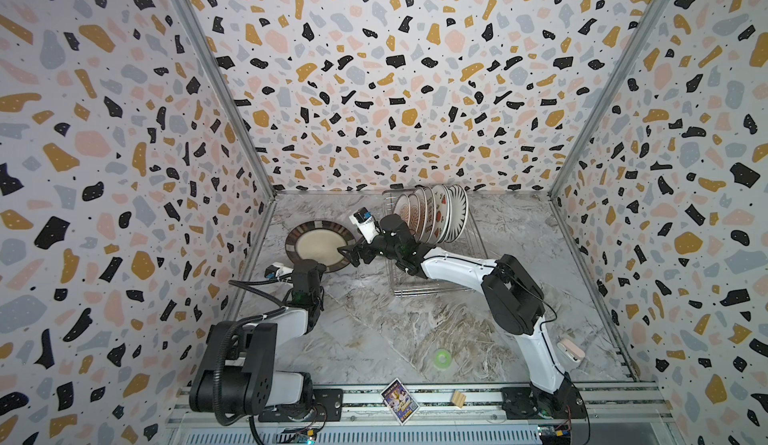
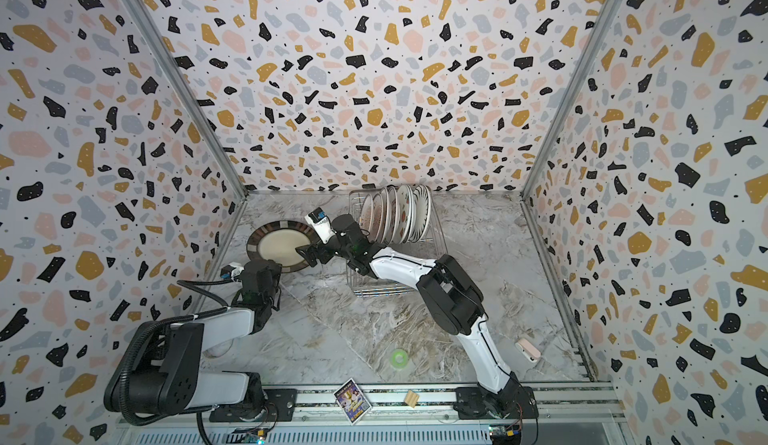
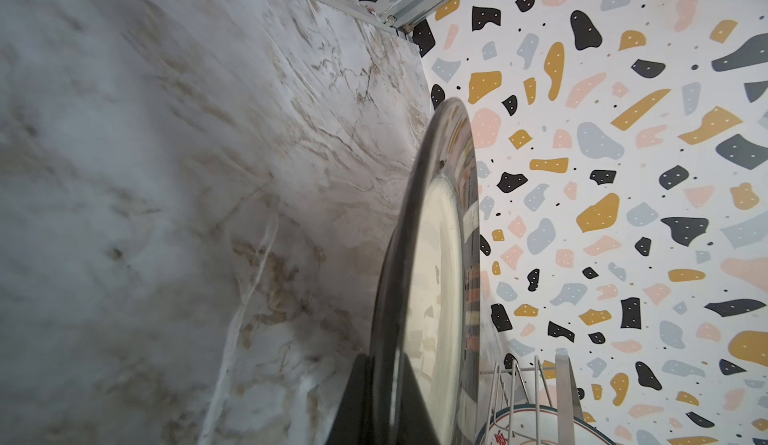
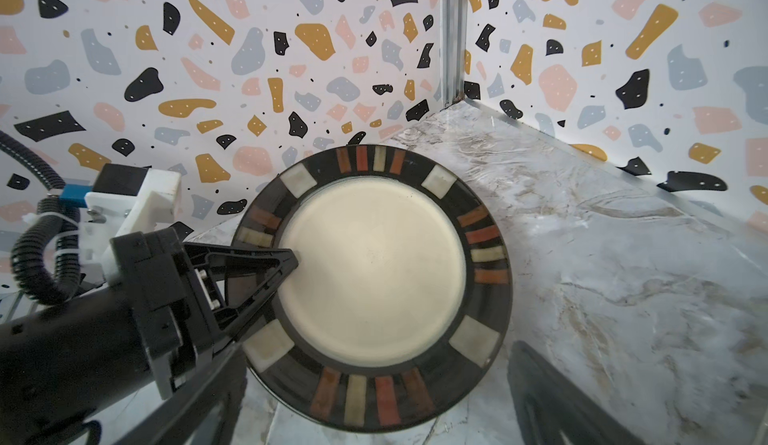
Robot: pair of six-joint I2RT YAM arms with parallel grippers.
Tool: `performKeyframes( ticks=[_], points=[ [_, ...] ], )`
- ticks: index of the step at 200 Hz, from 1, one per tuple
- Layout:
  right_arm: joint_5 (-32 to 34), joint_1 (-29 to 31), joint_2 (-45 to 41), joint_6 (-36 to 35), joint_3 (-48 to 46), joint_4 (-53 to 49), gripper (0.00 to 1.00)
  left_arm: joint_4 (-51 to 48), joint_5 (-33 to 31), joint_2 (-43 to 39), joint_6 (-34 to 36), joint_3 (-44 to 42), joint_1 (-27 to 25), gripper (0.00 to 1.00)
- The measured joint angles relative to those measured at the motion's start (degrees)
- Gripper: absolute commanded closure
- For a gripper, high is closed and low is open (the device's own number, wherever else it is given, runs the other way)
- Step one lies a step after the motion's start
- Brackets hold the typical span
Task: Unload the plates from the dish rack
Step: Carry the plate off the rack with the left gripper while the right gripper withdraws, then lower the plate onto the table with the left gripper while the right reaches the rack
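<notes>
Nearest the front, a small translucent green ring (image 1: 442,357) lies on the grey marble-patterned tabletop (image 1: 374,318). Further in, the left gripper (image 4: 286,266) is clenched on the edge of a round cream-centred plate with a dark banded rim (image 4: 374,272), which is out of the rack at the table's left rear. The right gripper (image 1: 351,256) stands spread wide and empty just beside that plate's opposite edge. At the back, the shiny silver wire dish rack (image 1: 415,292) holds a row of upright white patterned plates (image 1: 436,214).
</notes>
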Motion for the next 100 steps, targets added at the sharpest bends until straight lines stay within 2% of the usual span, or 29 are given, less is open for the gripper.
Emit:
performKeyframes(
  ticks=[100],
  points=[
    [-0.48, -0.28, 6.23, -2.71, 9.05, -3.06, 0.01, 1.40, -2.19, 10.56, -1.11, 7.37, 1.29, 1.00]
  ],
)
